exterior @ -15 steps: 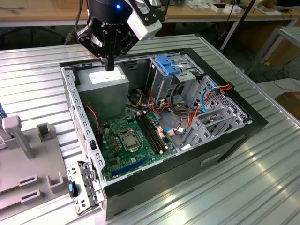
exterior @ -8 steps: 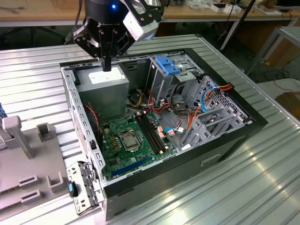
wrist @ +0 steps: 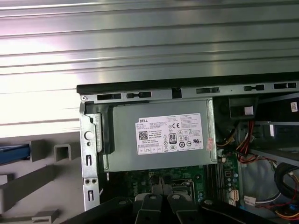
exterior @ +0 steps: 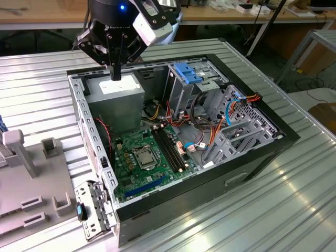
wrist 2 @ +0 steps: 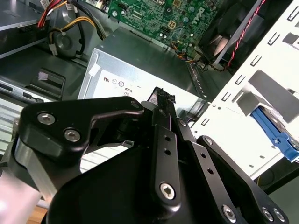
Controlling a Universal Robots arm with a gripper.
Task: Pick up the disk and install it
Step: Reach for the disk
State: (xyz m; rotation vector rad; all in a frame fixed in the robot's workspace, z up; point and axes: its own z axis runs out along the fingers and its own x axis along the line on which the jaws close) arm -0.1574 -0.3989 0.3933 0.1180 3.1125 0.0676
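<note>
My gripper [exterior: 116, 73] hangs over the back left corner of the open computer case [exterior: 262, 152], just above the grey power-supply box [exterior: 116, 100]. Its black fingers [wrist 2: 163, 100] are pressed together with nothing between them. The disk is mostly out of frame. Its bright blue rail [wrist: 13, 153] shows as a strip beside the grey fixture blocks [wrist: 63, 150], outside the case on the exterior view's left. In the second wrist view a blue-edged part [wrist 2: 276, 133] lies past the white slotted case wall [wrist 2: 243, 98]. The gripper is well apart from it.
Inside the case lie a green motherboard [exterior: 142, 157], loose coloured cables [exterior: 202, 128] and a metal drive cage [exterior: 231, 131] topped by a fixed blue bracket [exterior: 188, 72]. A grey fixture plate [exterior: 31, 178] with upright posts stands left of the case on the ribbed metal table [exterior: 294, 210].
</note>
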